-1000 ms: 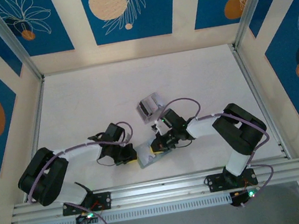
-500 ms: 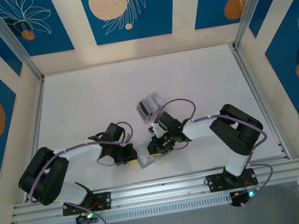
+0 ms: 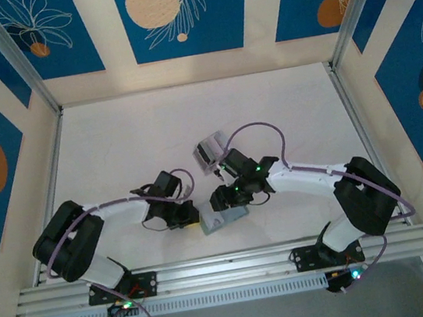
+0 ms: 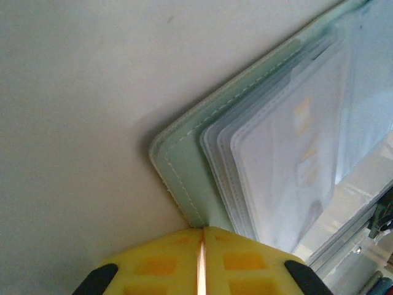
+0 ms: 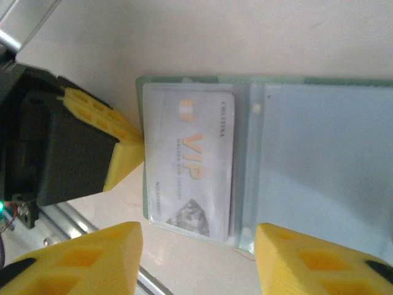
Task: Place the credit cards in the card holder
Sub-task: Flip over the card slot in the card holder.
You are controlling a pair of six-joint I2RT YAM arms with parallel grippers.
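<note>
The sage-green card holder lies open and flat near the desk's front edge, long axis running left to right. A pale VIP card sits sleeved crosswise inside. The left tool is closed, touching the holder's edge; the right tool hangs half-spread and empty above.

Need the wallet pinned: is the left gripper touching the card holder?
Touching. In the right wrist view, the left gripper has its yellow tip butted against the left edge of the card holder, with no gap.
</note>
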